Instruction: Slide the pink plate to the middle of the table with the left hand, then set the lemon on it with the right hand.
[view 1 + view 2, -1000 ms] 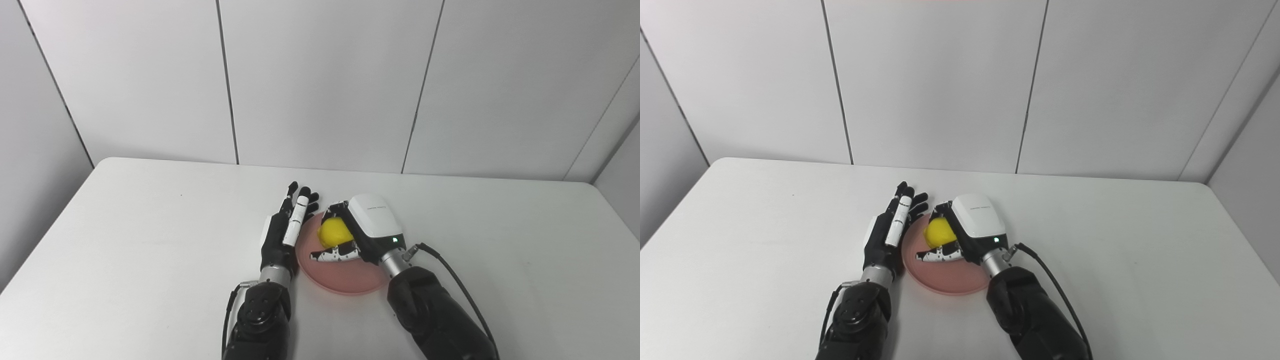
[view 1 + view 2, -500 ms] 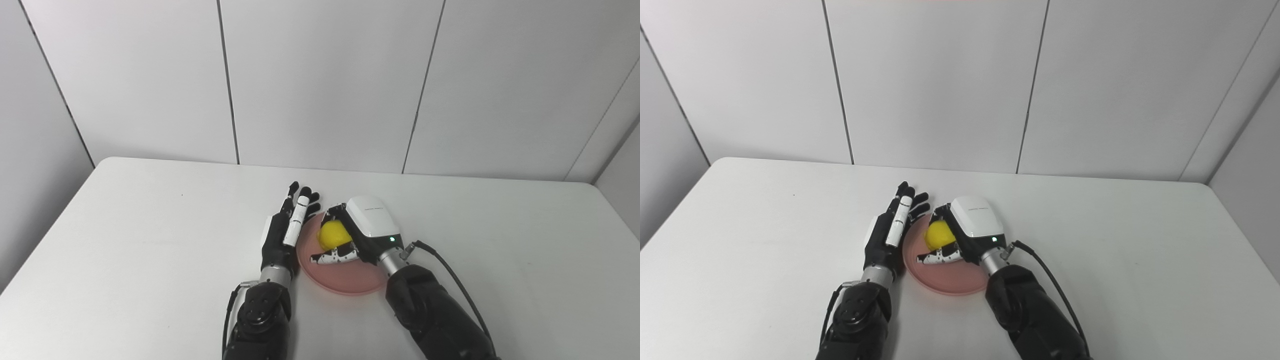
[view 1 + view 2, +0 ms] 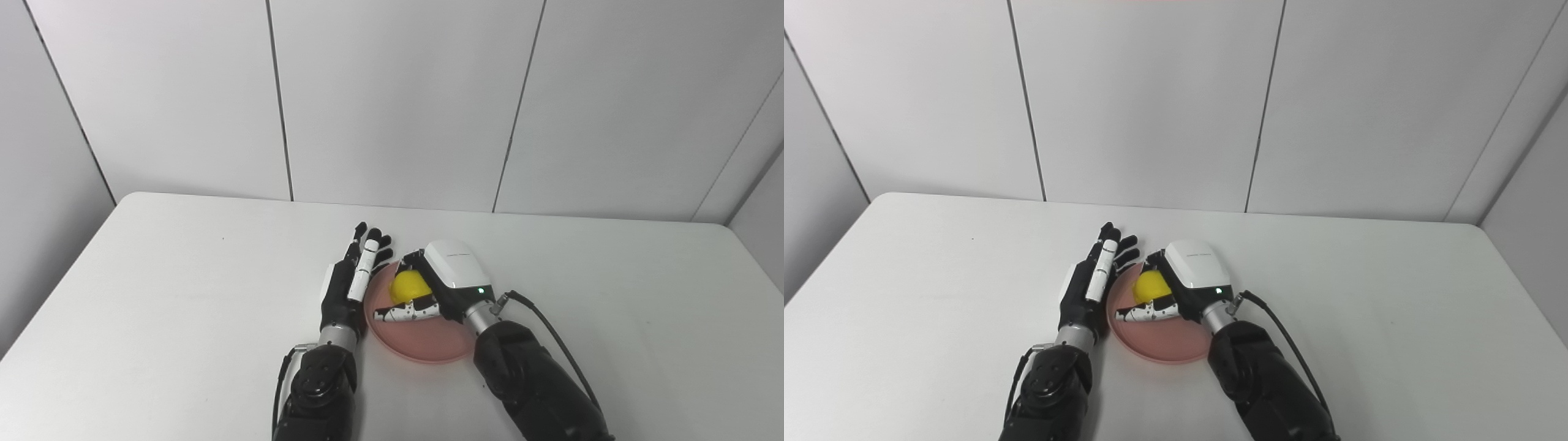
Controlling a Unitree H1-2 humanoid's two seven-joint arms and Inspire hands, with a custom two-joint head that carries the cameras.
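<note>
pink plate [image 3: 422,340] sits abt mid table [image 3: 153,294], lots of bare white top on every side, far from all edges. left hand [image 3: 348,285] flat w/ fingers spread, holding nothing, right up against plate's left rim. right hand [image 3: 438,288] is over the plate, fingers curled round the lemon [image 3: 409,285], can't tell if lemon touches the plate yet

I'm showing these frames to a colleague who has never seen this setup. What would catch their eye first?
The bright yellow lemon, cupped in the right hand just above the pink plate near the middle of the white table. Next, the left hand, fingers straight and apart, standing on edge against the plate's left rim. Everything else is plain white and grey.
</note>
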